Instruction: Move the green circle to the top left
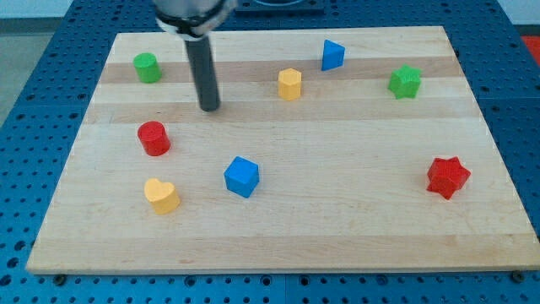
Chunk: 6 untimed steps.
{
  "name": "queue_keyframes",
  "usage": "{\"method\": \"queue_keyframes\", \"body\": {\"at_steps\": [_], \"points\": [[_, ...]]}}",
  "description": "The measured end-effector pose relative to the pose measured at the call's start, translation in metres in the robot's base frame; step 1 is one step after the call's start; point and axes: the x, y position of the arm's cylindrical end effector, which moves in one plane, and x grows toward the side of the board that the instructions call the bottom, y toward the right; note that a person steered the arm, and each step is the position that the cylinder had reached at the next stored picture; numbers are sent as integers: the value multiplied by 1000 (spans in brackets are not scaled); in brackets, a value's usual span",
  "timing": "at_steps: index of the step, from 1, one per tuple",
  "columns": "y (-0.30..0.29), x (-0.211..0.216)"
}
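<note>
The green circle (147,67) is found near the wooden board's (337,228) top-left corner, just inside the left edge, with a narrow strip of bare wood between it and the top edge. My tip (209,107) is set down to the view's right of and below it, apart from it, touching and holding nothing. Below the tip, towards the left edge, the red circle (153,138) is seen; the yellow hexagon (289,84) lies to the view's right, with open wood between them.
</note>
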Motion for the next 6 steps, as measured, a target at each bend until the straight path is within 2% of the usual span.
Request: {"method": "queue_keyframes", "body": {"at_steps": [1, 2, 3, 6], "points": [[-41, -26], [-43, -26], [-77, -35], [-86, -50]]}}
